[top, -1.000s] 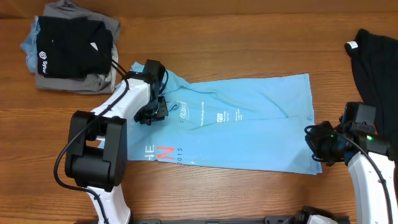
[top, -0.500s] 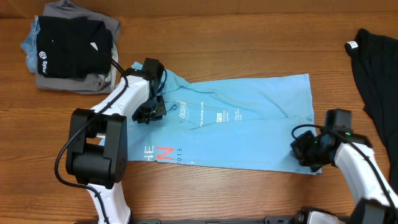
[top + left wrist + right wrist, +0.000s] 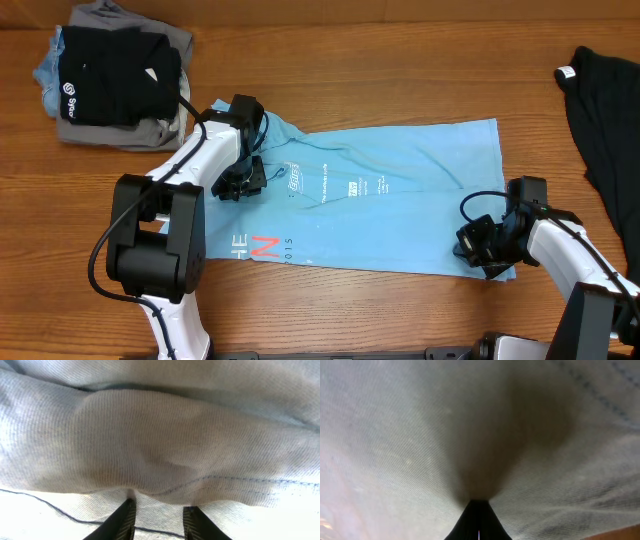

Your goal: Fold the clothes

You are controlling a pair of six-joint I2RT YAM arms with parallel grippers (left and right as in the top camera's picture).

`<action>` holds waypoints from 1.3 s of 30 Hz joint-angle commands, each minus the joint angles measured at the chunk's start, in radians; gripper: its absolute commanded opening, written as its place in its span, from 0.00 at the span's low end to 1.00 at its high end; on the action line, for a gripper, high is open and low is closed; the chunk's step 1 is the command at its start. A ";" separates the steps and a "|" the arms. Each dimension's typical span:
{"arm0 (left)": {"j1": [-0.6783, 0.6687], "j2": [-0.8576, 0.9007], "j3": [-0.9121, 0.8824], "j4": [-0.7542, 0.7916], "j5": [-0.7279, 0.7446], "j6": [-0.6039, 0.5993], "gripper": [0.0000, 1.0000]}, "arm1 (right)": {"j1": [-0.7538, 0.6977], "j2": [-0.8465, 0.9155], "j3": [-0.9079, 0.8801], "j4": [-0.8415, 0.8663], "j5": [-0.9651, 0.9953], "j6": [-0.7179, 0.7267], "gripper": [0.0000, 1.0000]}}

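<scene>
Right gripper (image 3: 478, 246), pinched tight on the shirt (image 3: 400, 210) hem, had drawn in leftward from the desk's near-right corner, no fold started yet; shirt lay mid-desk; left gripper (image 3: 244, 182) unmoved at collar, grip not discernible.

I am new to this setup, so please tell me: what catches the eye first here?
A light blue T-shirt lies spread across the middle of the wooden table, with the left gripper at its left end and the right gripper pinching its near right corner. A pile of folded clothes topped in black sits at the far left corner.
</scene>
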 commanded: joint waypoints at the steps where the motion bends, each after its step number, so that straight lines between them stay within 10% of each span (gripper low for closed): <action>1: 0.010 0.019 0.019 0.000 -0.032 0.019 0.36 | -0.011 0.043 -0.035 -0.022 0.109 0.095 0.04; 31: 0.029 0.019 0.061 0.300 -0.083 0.140 0.63 | -0.181 0.043 -0.035 -0.026 0.148 0.023 0.04; 39: 0.035 0.018 0.318 0.066 -0.136 0.138 0.72 | -0.181 0.043 -0.035 -0.026 0.145 0.014 0.04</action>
